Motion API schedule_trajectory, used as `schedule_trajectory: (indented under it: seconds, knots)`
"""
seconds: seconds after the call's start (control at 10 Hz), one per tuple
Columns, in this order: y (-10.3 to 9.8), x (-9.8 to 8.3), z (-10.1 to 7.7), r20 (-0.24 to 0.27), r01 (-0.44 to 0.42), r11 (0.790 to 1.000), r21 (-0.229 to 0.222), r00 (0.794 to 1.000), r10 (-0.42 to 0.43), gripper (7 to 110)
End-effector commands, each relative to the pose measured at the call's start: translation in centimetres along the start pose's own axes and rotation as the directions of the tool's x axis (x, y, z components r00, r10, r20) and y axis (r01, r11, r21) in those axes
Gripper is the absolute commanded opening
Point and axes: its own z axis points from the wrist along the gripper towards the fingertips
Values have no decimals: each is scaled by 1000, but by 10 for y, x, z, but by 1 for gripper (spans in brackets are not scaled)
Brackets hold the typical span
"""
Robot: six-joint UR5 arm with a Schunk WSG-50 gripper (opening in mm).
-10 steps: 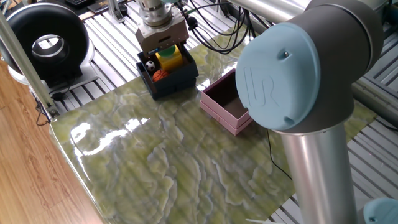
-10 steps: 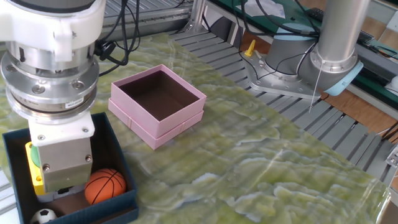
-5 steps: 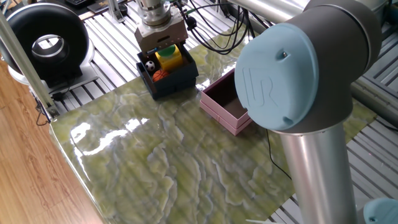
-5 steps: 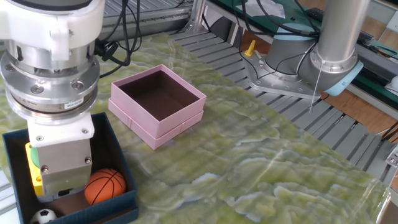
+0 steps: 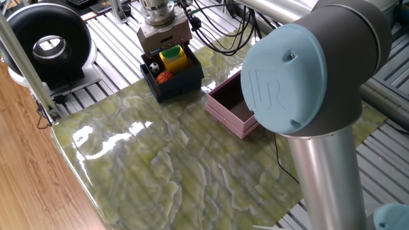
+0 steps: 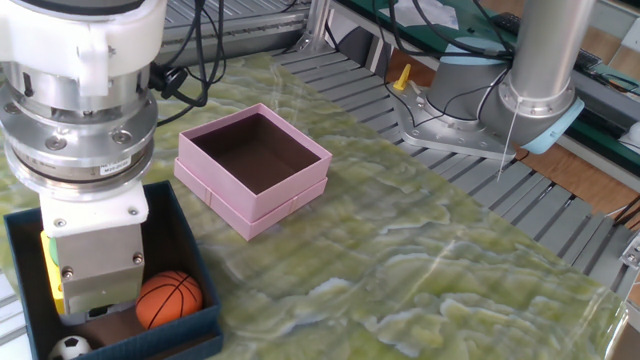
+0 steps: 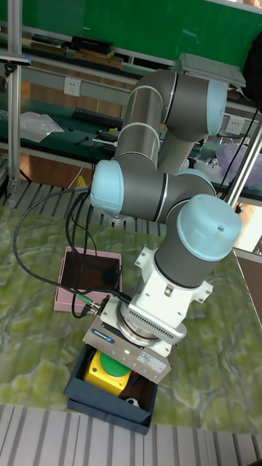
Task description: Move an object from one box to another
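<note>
The navy box [image 5: 183,83] [image 6: 196,324] [image 7: 102,412] holds a yellow block with a green top [image 5: 174,59] [image 7: 104,376], a small basketball [image 5: 165,76] [image 6: 170,300] and a tiny soccer ball [image 5: 153,66] [image 6: 68,347]. My gripper [image 5: 167,48] [image 6: 95,305] [image 7: 120,364] reaches down into this box, right at the yellow block [image 6: 50,285]. Its fingertips are hidden behind its own body and the block. The pink box [image 5: 225,112] [image 6: 255,215] [image 7: 61,293] stands beside the navy one, and the part of its dark inside that shows holds nothing.
A black round fan unit [image 5: 48,45] sits off the mat's far left corner. Cables [image 5: 223,38] trail behind the navy box. The arm's big elbow joint [image 5: 307,70] blocks much of one fixed view. The arm's base [image 6: 530,90] stands past the mat.
The gripper has shifted very slightly sideways inside the navy box. The objects have not moved.
</note>
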Motion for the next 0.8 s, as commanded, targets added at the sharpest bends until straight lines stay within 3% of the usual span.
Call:
schedule_trajectory:
  seconds: [0.0,0.7]
  knots:
    - [2,0,-1,-2,6,1000,-13,1000,-6,7]
    - [-7,5,-5,-23,28,1000,14,999,-28,7]
